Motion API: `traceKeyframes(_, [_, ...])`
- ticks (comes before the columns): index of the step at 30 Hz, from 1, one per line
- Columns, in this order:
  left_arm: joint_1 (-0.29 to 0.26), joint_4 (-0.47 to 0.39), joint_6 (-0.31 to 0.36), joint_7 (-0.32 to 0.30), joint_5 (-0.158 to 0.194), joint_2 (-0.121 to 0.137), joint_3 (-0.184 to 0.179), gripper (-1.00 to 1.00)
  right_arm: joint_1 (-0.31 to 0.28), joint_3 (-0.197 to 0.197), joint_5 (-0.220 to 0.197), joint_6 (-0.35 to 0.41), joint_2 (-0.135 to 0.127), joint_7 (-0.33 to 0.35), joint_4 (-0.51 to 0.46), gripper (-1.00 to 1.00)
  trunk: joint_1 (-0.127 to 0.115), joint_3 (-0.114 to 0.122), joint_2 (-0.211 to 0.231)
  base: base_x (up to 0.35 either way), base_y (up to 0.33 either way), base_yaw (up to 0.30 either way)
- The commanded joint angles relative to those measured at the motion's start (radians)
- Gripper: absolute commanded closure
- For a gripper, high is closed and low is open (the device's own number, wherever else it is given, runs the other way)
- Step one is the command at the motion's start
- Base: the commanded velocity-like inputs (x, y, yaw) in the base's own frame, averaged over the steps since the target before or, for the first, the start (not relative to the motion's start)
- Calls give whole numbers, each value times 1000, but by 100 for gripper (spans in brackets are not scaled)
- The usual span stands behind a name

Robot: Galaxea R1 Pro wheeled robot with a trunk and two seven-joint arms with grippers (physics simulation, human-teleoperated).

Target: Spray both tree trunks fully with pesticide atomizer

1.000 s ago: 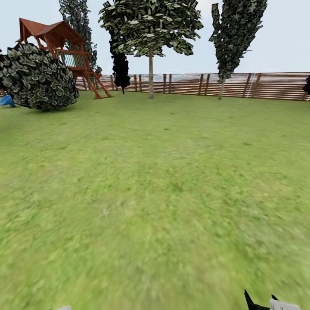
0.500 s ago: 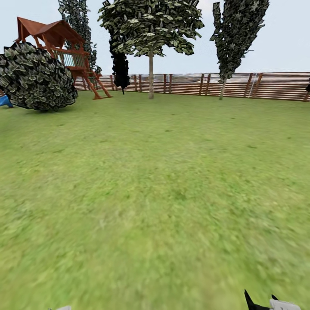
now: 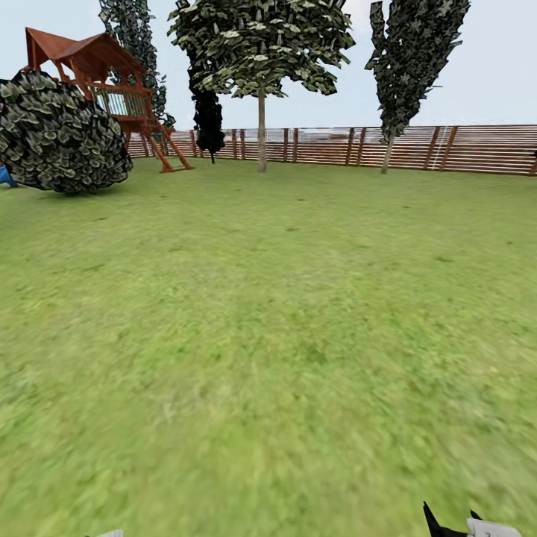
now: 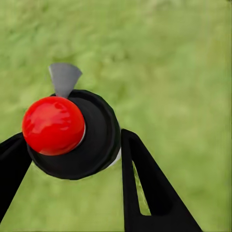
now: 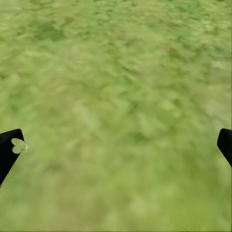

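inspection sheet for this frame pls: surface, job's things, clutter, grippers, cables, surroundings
Surface: mottled green lawn, open ahead.
Job's things: atomizer, black body with red ball top, between the left gripper fingers; one tree with a bare straight tree trunk stands by the fence. No white specks can be made out on it from here.
Clutter: nothing seen.
Grippers: left closed on the atomizer; right gripper open over grass, empty.
Cables: nothing seen.
Surroundings: round bush, wooden play tower, dark columnar trees.
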Motion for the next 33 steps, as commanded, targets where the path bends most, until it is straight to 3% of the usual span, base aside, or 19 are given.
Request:
traceKeyframes(1, [0, 0, 0, 0, 0, 0, 0, 100, 0, 0, 0, 0, 0, 0, 0, -100, 0, 0, 0, 338, 0, 0])
traceKeyframes(33, [0, 0, 0, 0, 1, 0, 0, 100, 0, 0, 0, 0, 0, 0, 0, -100, 0, 0, 0, 338, 0, 20])
